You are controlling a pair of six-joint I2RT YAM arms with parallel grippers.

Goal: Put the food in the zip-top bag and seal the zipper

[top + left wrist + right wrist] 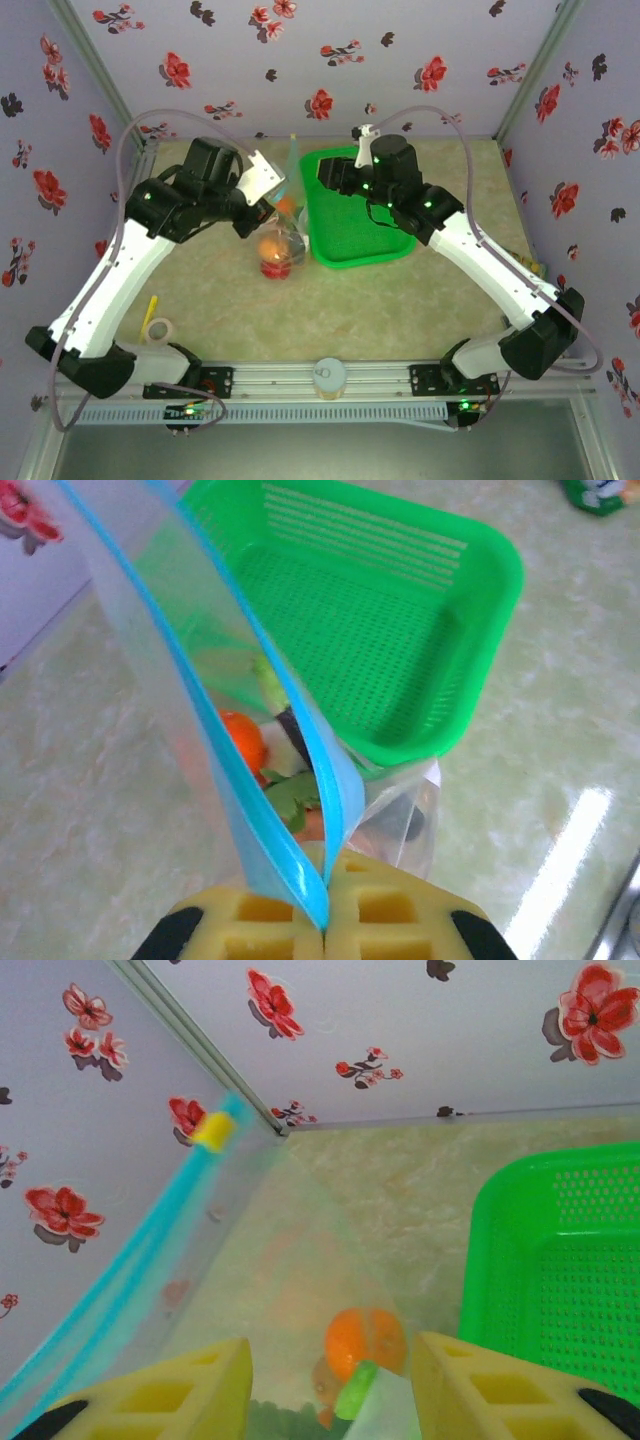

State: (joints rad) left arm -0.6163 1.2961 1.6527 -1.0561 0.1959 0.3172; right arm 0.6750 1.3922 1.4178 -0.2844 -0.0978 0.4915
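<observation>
The clear zip-top bag (278, 250) hangs just left of the green basket, with its bottom on the table. Its light-blue zipper (290, 865) runs into my left gripper (325, 925), whose yellow fingers are shut on the strip's end. The two sides of the mouth spread apart further along. Food lies inside: an orange (243, 742), green leaves (295, 795) and a red piece (272, 268). My right gripper (330, 1390) is open beside the bag, with the orange (365, 1340) seen through the plastic between its fingers (170, 1400). The zipper (130, 1280) slants up on its left.
The green basket (355, 215) stands empty right of the bag, under the right wrist (390, 160). A tape roll (158, 330) lies at the front left and a white round object (328, 375) on the front rail. A snack packet (600, 495) lies beyond the basket. Flowered walls enclose the table.
</observation>
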